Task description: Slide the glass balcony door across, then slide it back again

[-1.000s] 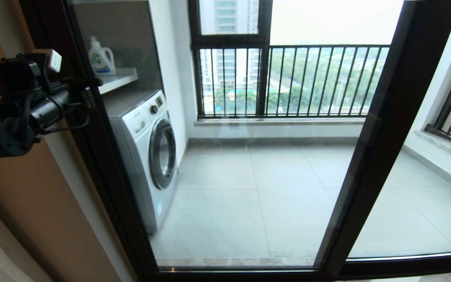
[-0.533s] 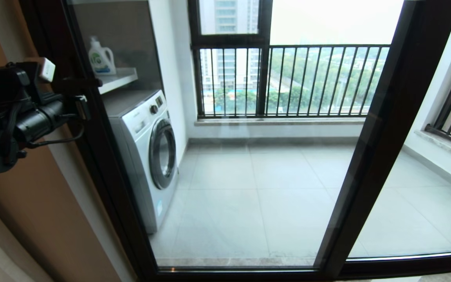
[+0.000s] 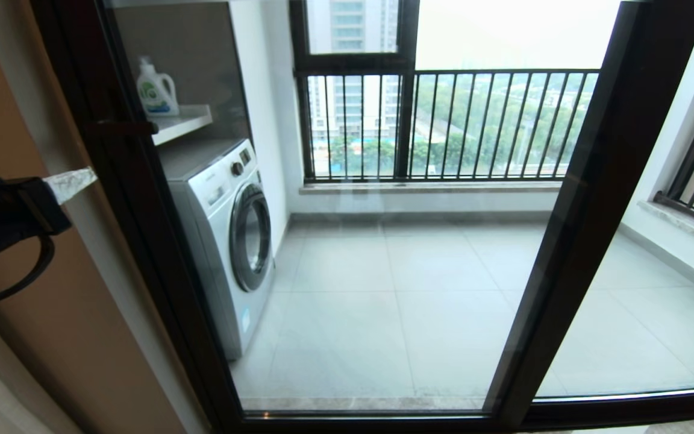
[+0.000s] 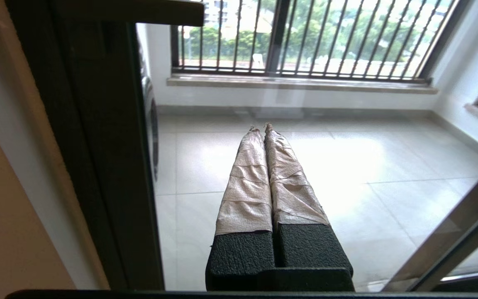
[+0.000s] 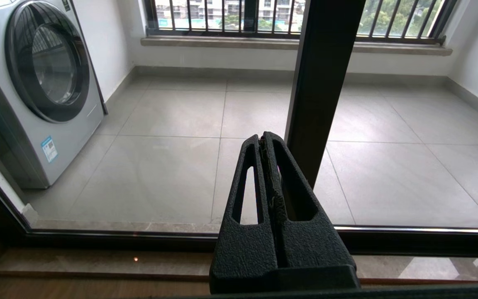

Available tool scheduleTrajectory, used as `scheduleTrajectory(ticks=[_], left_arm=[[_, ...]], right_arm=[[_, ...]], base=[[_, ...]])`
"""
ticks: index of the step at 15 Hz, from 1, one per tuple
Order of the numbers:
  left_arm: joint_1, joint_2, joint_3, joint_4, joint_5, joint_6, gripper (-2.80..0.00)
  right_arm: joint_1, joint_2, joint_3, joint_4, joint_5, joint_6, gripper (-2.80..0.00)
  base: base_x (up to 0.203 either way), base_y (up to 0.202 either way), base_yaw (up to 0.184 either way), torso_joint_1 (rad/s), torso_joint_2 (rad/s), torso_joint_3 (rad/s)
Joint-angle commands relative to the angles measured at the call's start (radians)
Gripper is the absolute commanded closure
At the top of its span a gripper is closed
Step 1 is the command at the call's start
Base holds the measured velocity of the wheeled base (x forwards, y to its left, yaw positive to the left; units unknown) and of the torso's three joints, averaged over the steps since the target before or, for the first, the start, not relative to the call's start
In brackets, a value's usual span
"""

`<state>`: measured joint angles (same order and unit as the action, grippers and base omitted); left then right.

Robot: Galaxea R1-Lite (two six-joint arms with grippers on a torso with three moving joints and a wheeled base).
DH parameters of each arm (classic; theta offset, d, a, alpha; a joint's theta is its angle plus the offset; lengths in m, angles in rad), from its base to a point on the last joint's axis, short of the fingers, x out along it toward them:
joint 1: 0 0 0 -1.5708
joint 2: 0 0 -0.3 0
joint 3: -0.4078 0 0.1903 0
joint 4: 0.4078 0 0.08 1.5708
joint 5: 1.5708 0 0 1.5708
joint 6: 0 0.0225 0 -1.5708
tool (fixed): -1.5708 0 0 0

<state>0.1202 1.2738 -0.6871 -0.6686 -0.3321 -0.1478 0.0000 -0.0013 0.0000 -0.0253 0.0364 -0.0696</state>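
The glass balcony door (image 3: 142, 241) fills the middle of the head view, its left black upright next to the beige wall. A small black handle (image 3: 127, 128) sticks out of that upright. My left gripper (image 3: 73, 181) hangs at the far left, below and left of the handle and apart from it. Its taped fingers (image 4: 247, 174) are shut on nothing. In the left wrist view the handle (image 4: 139, 12) shows above the gripper (image 4: 260, 128), beside the upright (image 4: 110, 166). My right gripper (image 5: 266, 141) is shut and empty, low before the door's right upright (image 5: 322, 83); the head view does not show it.
Behind the glass stand a washing machine (image 3: 226, 235) and a shelf with a detergent bottle (image 3: 155, 89). A black-railed window (image 3: 443, 120) closes the balcony's far side. A second black-framed glass panel (image 3: 654, 301) lies to the right. The bottom track (image 5: 98, 238) runs along the floor.
My left arm has drawn away from the handle, moving to the left until only its tip shows. The door has not moved.
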Motion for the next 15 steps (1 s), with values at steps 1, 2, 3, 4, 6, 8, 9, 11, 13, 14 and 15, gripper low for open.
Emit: scheduleTrajectory(ticks=[1,2,3,4,6,8,9,11,13,14,15], left_arm=[[0.002,-0.279,0.085,0.021,-0.069,-0.057,0.0],[0.002,-0.365,0.103,0.067,-0.09,-0.073,0.0],[0.002,-0.45,0.114,0.141,-0.102,-0.085,0.0],[0.002,-0.524,0.121,0.217,-0.109,-0.093,0.0],[0.002,-0.658,0.138,0.359,-0.123,-0.102,0.0],[0.001,-0.741,0.147,0.46,-0.132,-0.106,0.0],[0.0,-0.775,0.149,0.49,-0.139,-0.107,0.0],[-0.015,-0.833,0.129,0.609,-0.172,-0.109,0.0],[-0.114,-0.887,0.099,0.722,-0.186,-0.11,0.0],[-0.172,-0.912,0.088,0.762,-0.188,-0.109,0.0],[-0.185,-0.928,0.086,0.786,-0.184,-0.109,0.0]], right_arm=[[0.0,0.001,0.012,-0.001,0.0,-0.001,0.0],[0.0,0.001,0.012,-0.001,0.0,-0.001,0.0],[0.0,0.001,0.012,-0.001,0.0,-0.001,0.0],[0.0,0.001,0.012,-0.001,0.0,-0.001,0.0],[0.0,0.001,0.012,-0.001,-0.001,-0.001,0.0],[0.0,0.001,0.012,-0.001,0.0,-0.001,0.0],[0.0,0.001,0.012,-0.001,0.0,-0.001,0.0],[0.0,0.001,0.012,-0.001,0.0,-0.001,0.0],[0.0,0.001,0.012,-0.001,0.0,-0.001,0.0],[0.0,0.001,0.012,-0.001,0.0,-0.001,0.0],[0.0,0.001,0.012,-0.001,0.0,-0.001,0.0]], base=[[0.0,0.0,0.0,0.0,0.0,0.0],[0.0,0.0,0.0,0.0,0.0,0.0],[0.0,0.0,0.0,0.0,0.0,0.0],[0.0,0.0,0.0,0.0,0.0,0.0],[0.0,0.0,0.0,0.0,0.0,0.0],[0.0,0.0,0.0,0.0,0.0,0.0],[0.0,0.0,0.0,0.0,0.0,0.0],[0.0,0.0,0.0,0.0,0.0,0.0],[0.0,0.0,0.0,0.0,0.0,0.0],[0.0,0.0,0.0,0.0,0.0,0.0],[0.0,0.0,0.0,0.0,0.0,0.0]])
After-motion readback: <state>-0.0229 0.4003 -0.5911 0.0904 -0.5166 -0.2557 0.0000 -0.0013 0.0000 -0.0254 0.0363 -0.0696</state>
